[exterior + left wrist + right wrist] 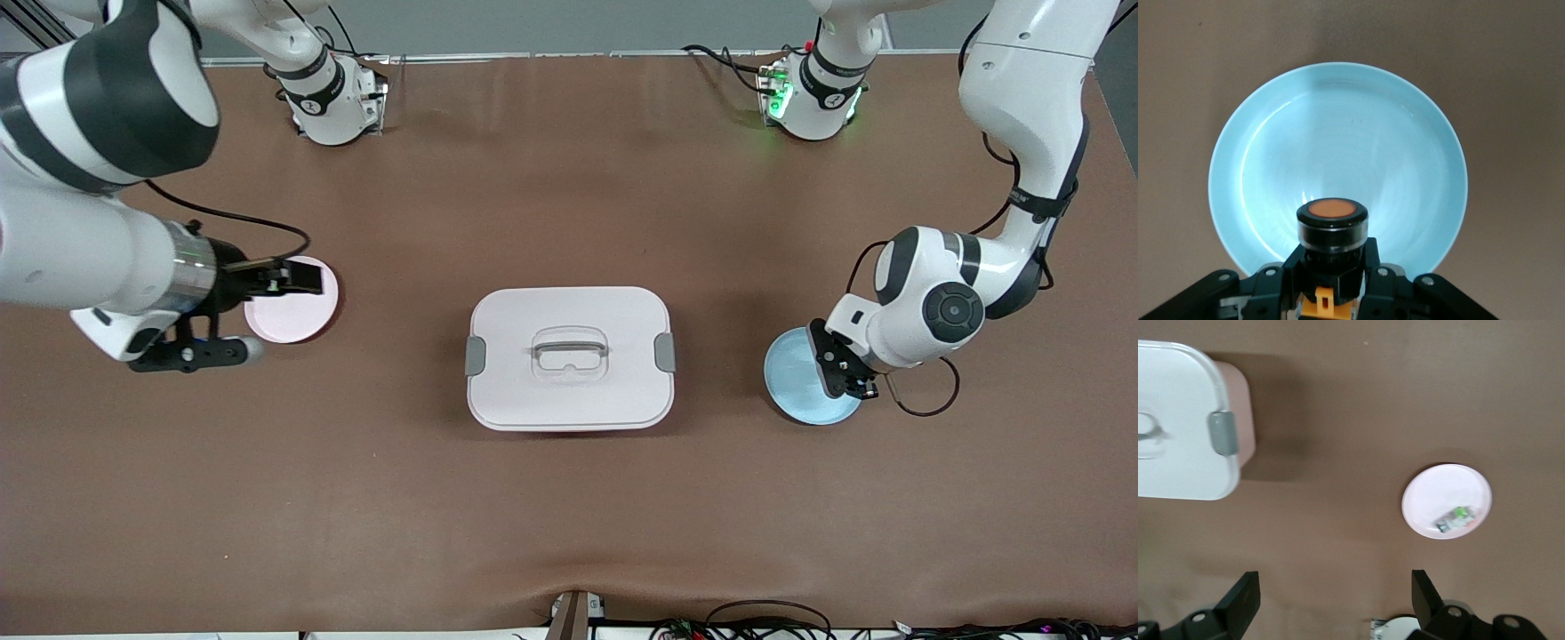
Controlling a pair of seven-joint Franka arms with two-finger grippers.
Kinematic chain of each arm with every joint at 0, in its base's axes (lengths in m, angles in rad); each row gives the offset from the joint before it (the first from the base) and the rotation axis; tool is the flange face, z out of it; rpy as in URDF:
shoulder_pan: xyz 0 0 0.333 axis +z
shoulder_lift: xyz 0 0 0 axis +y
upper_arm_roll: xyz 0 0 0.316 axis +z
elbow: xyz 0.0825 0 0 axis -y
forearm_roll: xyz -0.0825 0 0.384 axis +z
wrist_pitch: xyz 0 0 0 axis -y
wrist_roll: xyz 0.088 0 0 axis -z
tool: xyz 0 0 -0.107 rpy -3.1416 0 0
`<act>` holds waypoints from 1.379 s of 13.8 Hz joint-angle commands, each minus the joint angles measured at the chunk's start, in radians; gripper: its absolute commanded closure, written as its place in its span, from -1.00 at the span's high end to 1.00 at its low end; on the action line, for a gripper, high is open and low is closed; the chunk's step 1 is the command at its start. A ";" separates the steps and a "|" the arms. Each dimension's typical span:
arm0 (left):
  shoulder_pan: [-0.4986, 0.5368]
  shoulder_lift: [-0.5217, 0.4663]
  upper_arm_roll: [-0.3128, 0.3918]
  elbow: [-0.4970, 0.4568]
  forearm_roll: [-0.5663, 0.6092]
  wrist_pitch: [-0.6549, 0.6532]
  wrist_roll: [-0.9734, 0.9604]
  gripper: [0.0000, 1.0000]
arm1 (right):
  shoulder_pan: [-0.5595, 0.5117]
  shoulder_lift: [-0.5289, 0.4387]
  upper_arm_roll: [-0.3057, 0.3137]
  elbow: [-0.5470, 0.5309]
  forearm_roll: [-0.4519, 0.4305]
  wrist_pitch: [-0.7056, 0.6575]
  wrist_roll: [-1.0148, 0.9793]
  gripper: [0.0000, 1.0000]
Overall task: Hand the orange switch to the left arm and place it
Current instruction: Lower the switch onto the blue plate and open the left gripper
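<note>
1. I see the left gripper [845,372] over the blue plate [791,378], its fingers clamped on the orange switch [1332,230]; a weak pinch risks a drop.
2. The white box [569,357] sits mid-table; a low crossing would strike it.
3. The right gripper [298,278] draws away spread wide over the pink plate [307,316]; the handover of the switch is done.

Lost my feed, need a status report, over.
Left gripper shut on orange switch, over blue plate. Right gripper open, above pink plate. Box sits between plates.
</note>
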 commanded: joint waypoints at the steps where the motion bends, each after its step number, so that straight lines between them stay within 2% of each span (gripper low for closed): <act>1: 0.010 0.012 -0.007 -0.054 0.019 0.104 0.024 -0.98 | -0.054 -0.053 0.018 -0.022 -0.050 -0.043 -0.032 1.00; 2: 0.007 0.021 -0.009 -0.054 0.019 0.113 0.024 -0.83 | -0.072 -0.055 0.018 -0.022 -0.056 -0.069 -0.036 1.00; 4: 0.000 0.029 -0.007 -0.045 0.018 0.116 0.018 -0.36 | -0.100 -0.065 0.018 -0.023 -0.105 -0.078 -0.096 1.00; 5: -0.002 0.029 -0.007 -0.044 0.018 0.121 0.017 0.21 | -0.105 -0.067 0.018 -0.023 -0.147 -0.080 -0.151 1.00; 6: -0.002 0.028 -0.007 -0.042 0.018 0.121 0.003 0.99 | -0.112 -0.070 0.018 -0.023 -0.158 -0.081 -0.176 1.00; 11: 0.009 -0.017 -0.010 0.036 0.004 0.106 -0.083 1.00 | -0.189 -0.065 0.018 -0.022 -0.150 -0.075 -0.168 1.00; 13: 0.004 -0.037 -0.010 0.094 0.002 0.061 -0.234 1.00 | -0.191 -0.067 0.010 -0.022 -0.153 -0.075 -0.167 1.00; 17: 0.006 -0.048 -0.026 0.283 -0.001 -0.112 -0.562 1.00 | -0.220 -0.067 0.018 -0.022 -0.142 -0.066 -0.184 1.00; 19: 0.000 -0.066 -0.029 0.379 -0.013 -0.207 -0.725 1.00 | -0.218 -0.073 0.009 -0.022 -0.155 -0.003 -0.181 1.00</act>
